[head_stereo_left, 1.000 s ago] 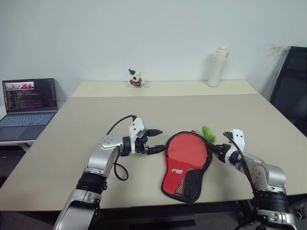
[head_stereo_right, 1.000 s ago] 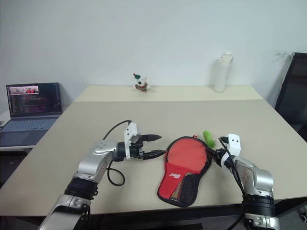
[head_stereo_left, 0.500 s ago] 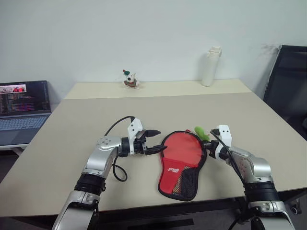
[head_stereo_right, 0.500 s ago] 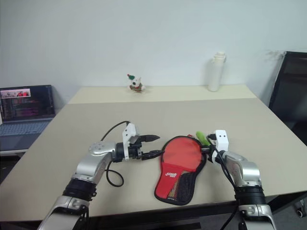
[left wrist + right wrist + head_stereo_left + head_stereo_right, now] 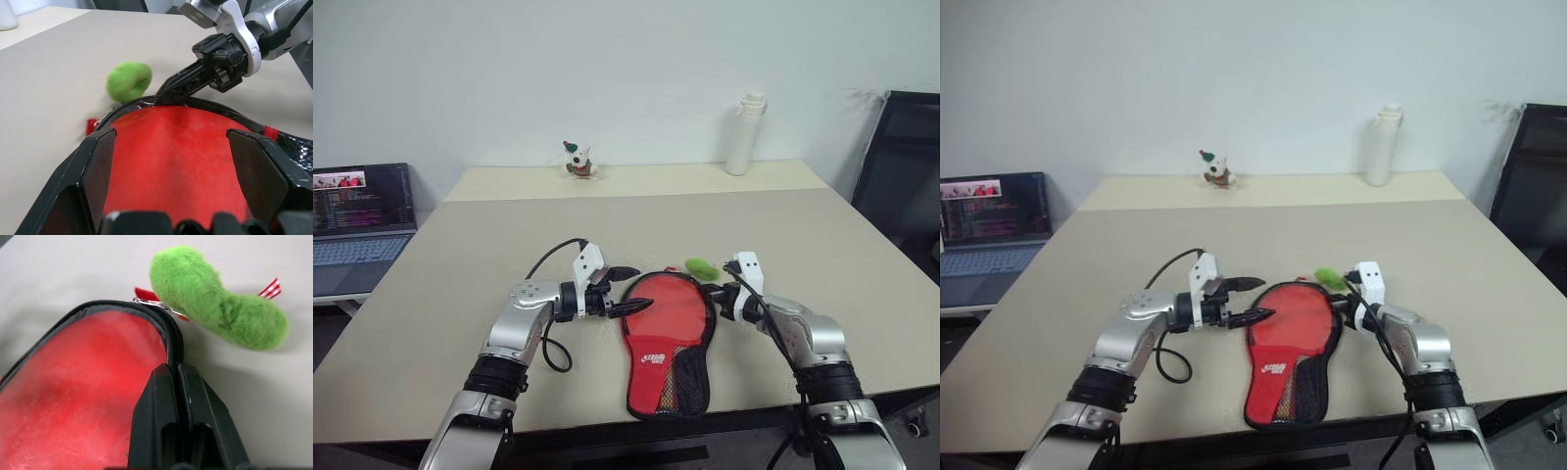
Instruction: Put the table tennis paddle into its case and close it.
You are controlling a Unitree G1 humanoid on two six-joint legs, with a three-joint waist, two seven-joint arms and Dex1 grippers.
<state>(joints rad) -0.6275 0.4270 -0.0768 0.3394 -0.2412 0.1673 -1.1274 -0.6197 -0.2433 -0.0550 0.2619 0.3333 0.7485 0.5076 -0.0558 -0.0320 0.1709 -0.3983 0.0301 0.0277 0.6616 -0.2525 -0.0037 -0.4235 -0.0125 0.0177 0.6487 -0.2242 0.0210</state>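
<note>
The red, paddle-shaped soft case (image 5: pixel 664 338) with black zip edging and a white logo lies flat on the beige table (image 5: pixel 460 255), its round end between the two grippers and its narrow mesh-pocketed end toward the table's near edge. The left gripper (image 5: pixel 628 290) hovers at the case's round end on the robot's left side, its two black fingers spread wide, with the red fabric showing between them in the left wrist view. The right gripper (image 5: pixel 176 382) has its fingers pinched together on the black zip edge of the case at the opposite side of the round end. A fuzzy green charm (image 5: pixel 215 301) lies on the table just beyond the right gripper's fingertips, with a red-and-white ribbon (image 5: pixel 270 288) sticking out of it.
</note>
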